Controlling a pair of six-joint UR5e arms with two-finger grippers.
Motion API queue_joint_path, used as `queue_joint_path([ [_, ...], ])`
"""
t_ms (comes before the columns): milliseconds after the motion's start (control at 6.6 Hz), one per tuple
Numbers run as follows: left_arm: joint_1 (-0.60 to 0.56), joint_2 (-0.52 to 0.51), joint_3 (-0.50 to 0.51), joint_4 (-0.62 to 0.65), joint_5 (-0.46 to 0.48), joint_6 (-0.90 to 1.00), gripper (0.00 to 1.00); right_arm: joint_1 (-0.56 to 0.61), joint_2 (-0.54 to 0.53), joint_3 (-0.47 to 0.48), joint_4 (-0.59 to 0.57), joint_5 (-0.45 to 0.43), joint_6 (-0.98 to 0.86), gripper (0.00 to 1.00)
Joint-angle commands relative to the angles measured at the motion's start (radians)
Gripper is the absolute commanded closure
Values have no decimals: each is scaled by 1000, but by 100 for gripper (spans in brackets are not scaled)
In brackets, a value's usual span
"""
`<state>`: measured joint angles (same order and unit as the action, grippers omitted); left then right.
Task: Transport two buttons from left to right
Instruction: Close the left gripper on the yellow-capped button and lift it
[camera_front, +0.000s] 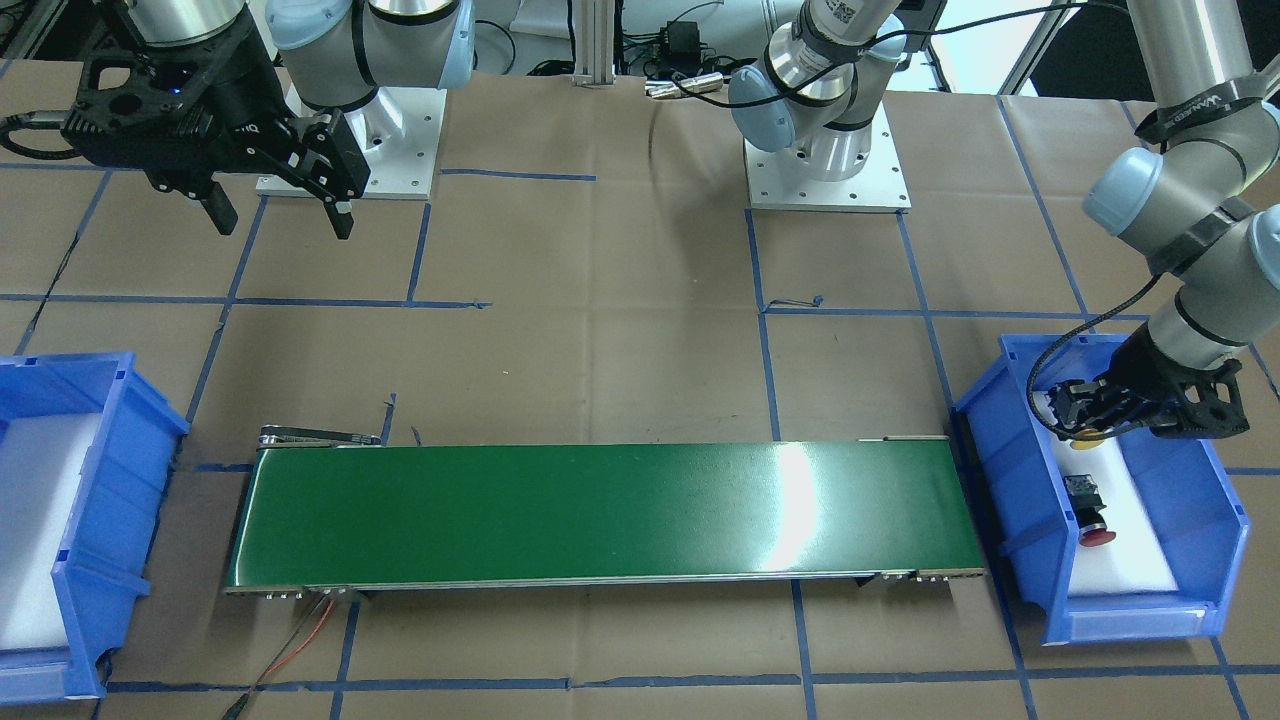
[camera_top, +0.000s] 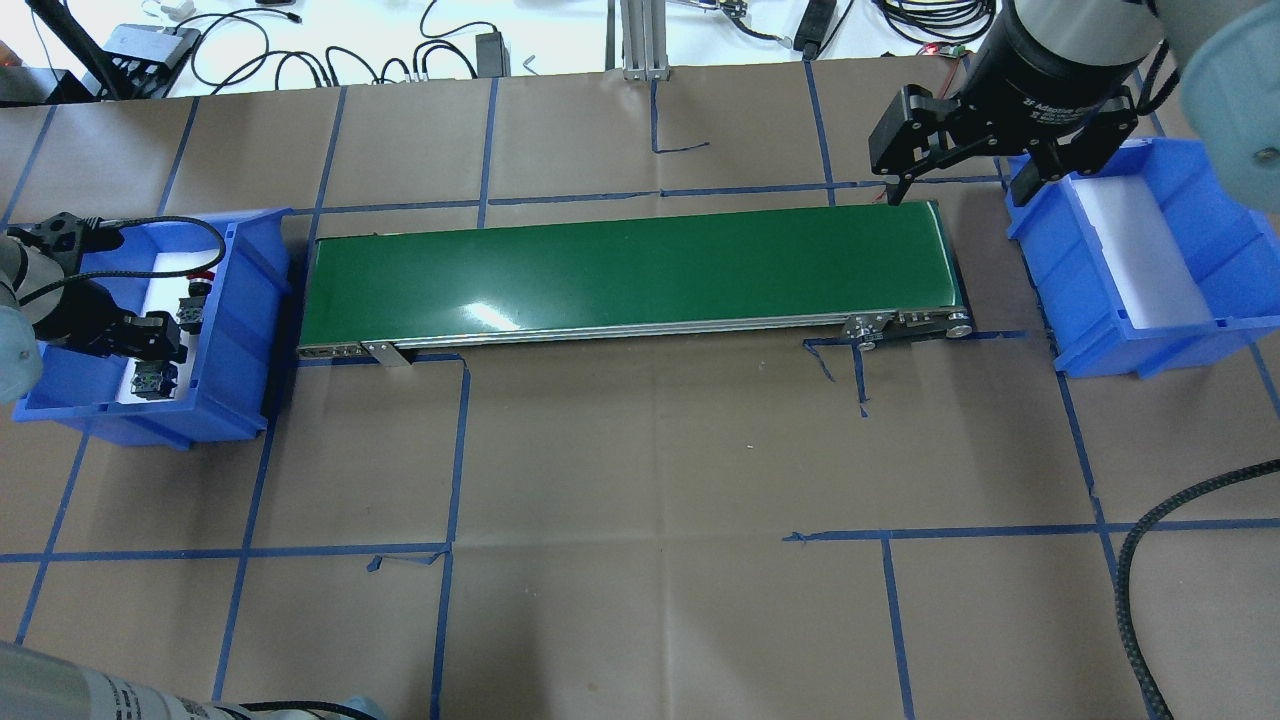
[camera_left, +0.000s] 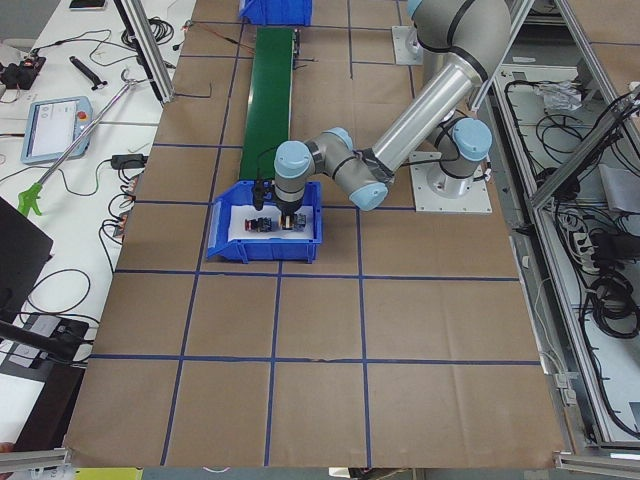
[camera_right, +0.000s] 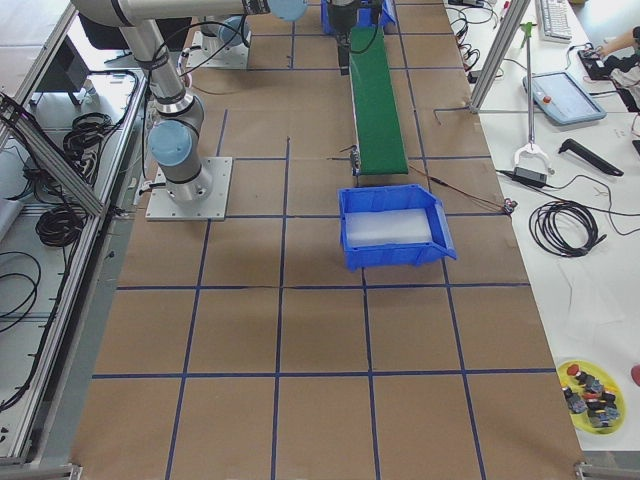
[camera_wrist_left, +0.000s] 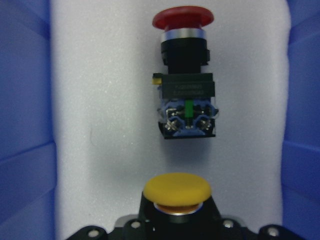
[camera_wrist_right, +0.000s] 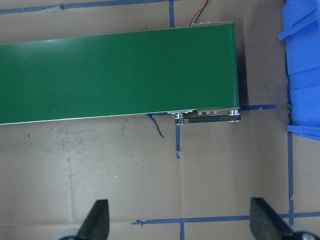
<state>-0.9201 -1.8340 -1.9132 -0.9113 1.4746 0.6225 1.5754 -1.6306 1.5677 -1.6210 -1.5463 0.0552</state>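
**Entry: yellow button, in hand, left bin.**
My left gripper is drawn in narrow around its black body. The red button lies just beyond, on the white pad. My right gripper hangs wide open by the conveyor belt. Handling, as I judge it: lift straight up, clear the red button and the bin wall, then set it on the belt.

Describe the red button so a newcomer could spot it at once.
Find the green conveyor belt; at its end on the robot's left sits a blue bin with a white liner. The red button lies inside, on its side; its red cap sets it apart from the yellow-capped button next to it.
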Motion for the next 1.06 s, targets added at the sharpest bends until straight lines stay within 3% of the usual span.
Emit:
queue_joint_path([
  [0,1,102,72,-197,4,2,100,-2,0,0,0,0,-2,0],
  [303,1,91,250,-407,6,-1,100,-2,0,0,1,0,-2,0],
  [606,-44,78,279,-403,6,-3,100,-2,0,0,0,0,-2,0],
  [909,-199,75,296,-394,10,-65,100,-2,0,0,0,0,-2,0],
])
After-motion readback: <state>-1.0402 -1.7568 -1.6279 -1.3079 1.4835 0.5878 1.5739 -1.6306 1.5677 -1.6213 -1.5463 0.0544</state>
